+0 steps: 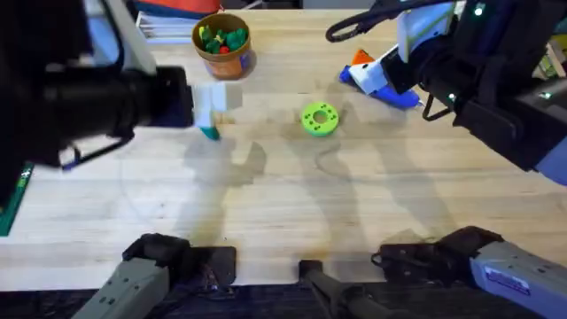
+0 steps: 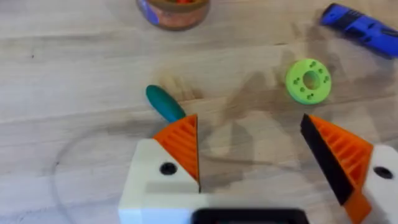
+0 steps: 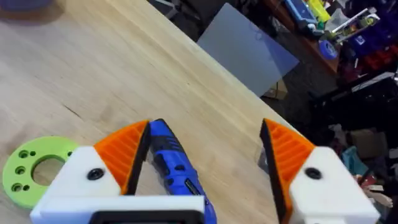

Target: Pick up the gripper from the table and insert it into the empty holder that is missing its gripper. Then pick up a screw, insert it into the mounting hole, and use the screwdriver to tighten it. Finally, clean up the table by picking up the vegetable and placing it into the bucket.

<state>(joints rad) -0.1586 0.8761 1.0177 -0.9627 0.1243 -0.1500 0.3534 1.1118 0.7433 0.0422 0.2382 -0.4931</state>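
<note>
While both arm bases sit at the near edge of the light wooden butcher-block table (image 1: 292, 221), the working ends reach out over its middle and far side. Nearest of the task's things, the small dark green toy vegetable (image 2: 164, 102) lies flat on the wood just ahead of the left gripper (image 2: 249, 155), whose white fingers with orange ribbed pads (image 2: 181, 144) stand spread wide and empty above it, seemingly poised to straddle it for pickup. Further on, the lime-green round disc (image 1: 320, 119) rests on the table with its small mounting holes facing up, well apart from the vegetable. Beyond it, the right gripper (image 3: 205, 158) hangs over the blue pen-shaped electric screwdriver (image 3: 174, 162); its jaws are parted, one pad beside the tool's body, not clamping it. Farthest, the orange-brown round bucket (image 1: 221, 40) stands upright holding green and yellow toy pieces, a likely destination for the vegetable.
</note>
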